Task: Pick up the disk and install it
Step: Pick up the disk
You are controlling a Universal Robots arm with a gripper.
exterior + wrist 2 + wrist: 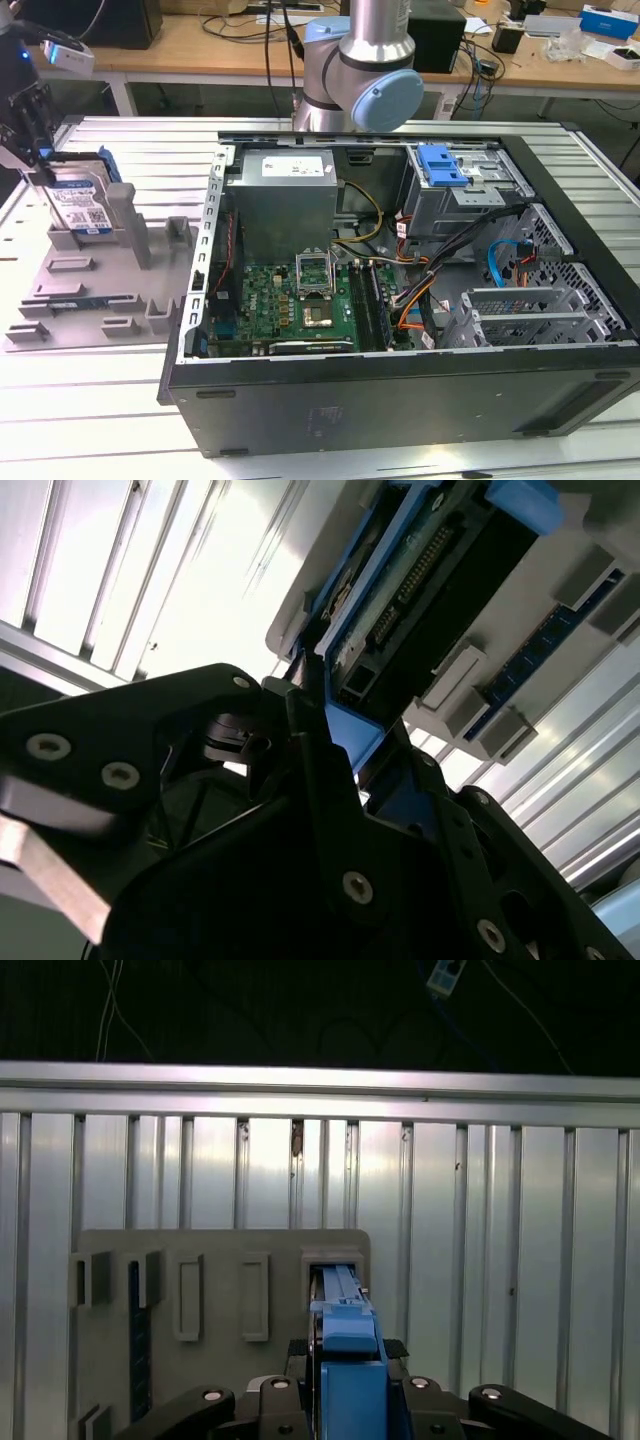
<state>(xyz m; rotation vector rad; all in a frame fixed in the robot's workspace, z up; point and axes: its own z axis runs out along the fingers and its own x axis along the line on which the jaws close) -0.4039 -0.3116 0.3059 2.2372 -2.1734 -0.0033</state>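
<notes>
The fingers (pixel 298 1350) are pressed in on the one disk (pixel 345 1305), pinching the blue plastic bracket around it from both sides. In the first wrist view the bracket's blue edge rises between them with no gap on either side. In the second wrist view one black finger (pixel 315 750) lies against a blue corner of the bracket. Past it, the disk (pixel 430 570) shows its dark underside and a row of connector pins.

In the exterior view the fingers (pixel 38 160) reach down onto the disk's upper end. The disk (pixel 80 205) stands on edge, leaning a little, with its lower end in a slot of a single grey holder (pixel 90 285). Its blue-and-white label faces the camera. One dark strip (pixel 85 300) lies in another slot of the holder.

The holder rests on the ribbed metal bench (pixel 100 400). Just beside it, toward the exterior view's right, lies one open computer case (pixel 400 400). Inside are one grey power-supply box (pixel 285 195), one green board (pixel 290 300) and one bright-blue latch piece (pixel 443 165) on the drive cage. The arm (pixel 370 60) stands behind the case.
</notes>
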